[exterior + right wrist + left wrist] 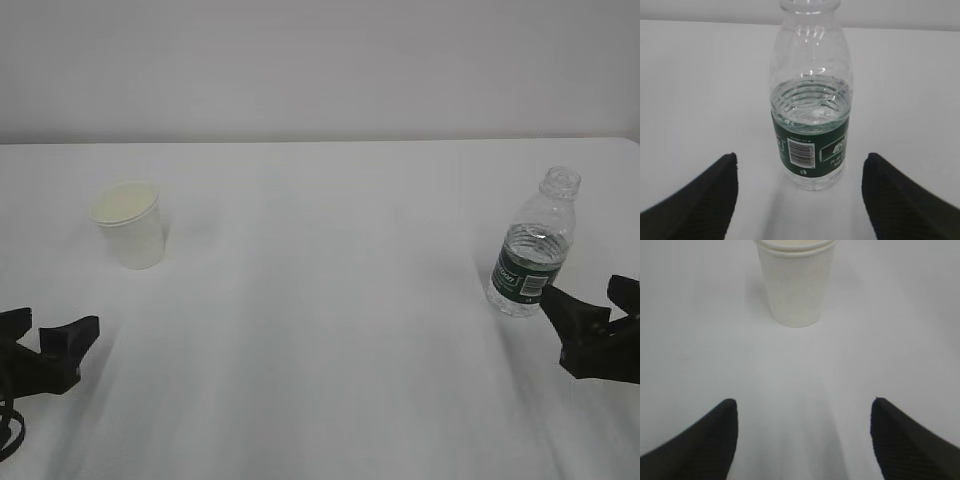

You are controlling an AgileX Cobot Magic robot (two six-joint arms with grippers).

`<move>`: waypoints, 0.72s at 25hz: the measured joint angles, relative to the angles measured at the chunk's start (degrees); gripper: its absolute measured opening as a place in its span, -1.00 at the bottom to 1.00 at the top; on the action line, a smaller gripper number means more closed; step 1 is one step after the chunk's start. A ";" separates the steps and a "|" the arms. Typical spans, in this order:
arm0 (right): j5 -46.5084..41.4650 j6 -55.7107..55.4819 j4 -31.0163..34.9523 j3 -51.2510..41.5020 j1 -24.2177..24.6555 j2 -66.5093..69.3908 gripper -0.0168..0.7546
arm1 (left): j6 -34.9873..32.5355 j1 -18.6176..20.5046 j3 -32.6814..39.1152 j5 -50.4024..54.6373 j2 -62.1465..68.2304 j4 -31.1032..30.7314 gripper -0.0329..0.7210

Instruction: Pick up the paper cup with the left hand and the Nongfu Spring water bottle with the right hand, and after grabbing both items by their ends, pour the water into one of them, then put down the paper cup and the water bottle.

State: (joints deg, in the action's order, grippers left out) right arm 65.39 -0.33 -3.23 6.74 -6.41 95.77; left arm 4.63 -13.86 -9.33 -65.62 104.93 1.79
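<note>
The white paper cup [130, 224] stands upright on the left part of the white table [330, 300]. In the left wrist view the paper cup [796, 282] is straight ahead, well beyond my open left gripper [802, 405]. That left gripper [45, 335] sits low at the near left edge. The Nongfu Spring water bottle [535, 245] stands upright on the right, uncapped, with water up to about the label's top. My right gripper [800, 157] is open just short of the bottle [810, 107], which is centred between the fingers without touching them. From outside, the right gripper [595, 300] is close beside the bottle's base.
A pale wall [320, 60] closes off the table's far edge. Bare white tabletop spans the wide gap between cup and bottle.
</note>
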 joint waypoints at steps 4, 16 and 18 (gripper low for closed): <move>0.00 -0.22 0.71 0.26 0.00 0.84 0.57 | 0.00 0.00 -0.12 0.00 0.00 0.00 0.66; 0.12 -0.35 0.87 5.27 0.00 9.16 0.57 | 0.00 0.00 -3.38 0.00 0.08 0.00 0.66; 0.21 -0.35 0.97 5.88 0.00 10.03 0.57 | 0.00 0.00 -3.38 0.00 0.08 0.00 0.66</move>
State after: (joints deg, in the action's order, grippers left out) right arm 65.60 -0.68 -2.26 12.63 -6.41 105.80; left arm 4.63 -13.86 -12.70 -65.62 105.01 1.79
